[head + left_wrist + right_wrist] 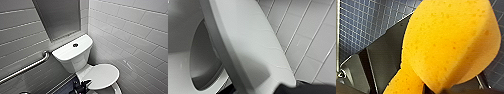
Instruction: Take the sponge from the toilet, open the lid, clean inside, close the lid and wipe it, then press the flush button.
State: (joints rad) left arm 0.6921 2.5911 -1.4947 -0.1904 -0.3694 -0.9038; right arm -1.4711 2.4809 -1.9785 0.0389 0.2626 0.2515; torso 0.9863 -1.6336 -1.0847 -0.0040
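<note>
Right claw (434, 90) is seen closed on one orange sponge (448, 42), which is squeezed narrow at the grip. Left claw (83, 84) is held at the edge of the lid (103, 75), which is tilted up off the bowl (203, 62) of the one toilet (72, 56); whether that claw is closed cannot be told. One flush button (75, 45) is set at the tank top's centre.

Just a tight corner with pale glossy wall tiles (130, 30) in long rows on both sides, a flat grey panel (60, 17) up top, a shiny metal grab bar (27, 67) below it, and dark small-grid floor tiles (366, 20).
</note>
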